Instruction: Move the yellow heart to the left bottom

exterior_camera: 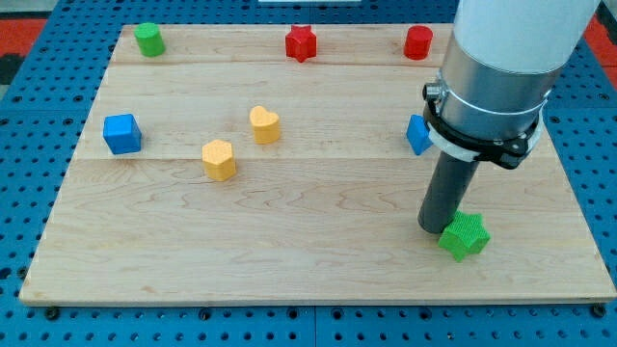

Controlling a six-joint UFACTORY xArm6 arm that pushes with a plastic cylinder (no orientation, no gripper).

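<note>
My tip (433,228) rests on the worktop (318,260) near its bottom right corner, touching or just beside the left side of a green star block (466,236). There is no gripper on this rig, only the straight dark rod, so there is nothing to be apart, together or clamped; the rod holds nothing and can only push.

Just behind the arm, toward the right edge, a blue block (416,135) is partly hidden by the rod's housing, and I cannot make out its shape. Along the top edge sit a red cylinder (418,42), a red star (302,43) and, near the top left corner, a green cylinder (148,40).

The task's thing, the yellow heart (265,124), lies left of the worktop's middle, well apart from my tip. Just beside it, toward the bottom left, is a second yellow block (219,159), which looks like a hexagon rather than a heart. A blue cube (122,133) stands near the left edge.

I judge the task at its opening step: the approach, with the heart not yet contacted. The next move calls for me to leave the green star and travel across to the heart's upper right side, so that a push drives it toward the bottom left corner. The yellow hexagon lies almost on that line, so I would need to steer the heart around it, or take both along and risk the heart slipping off my tip.
</note>
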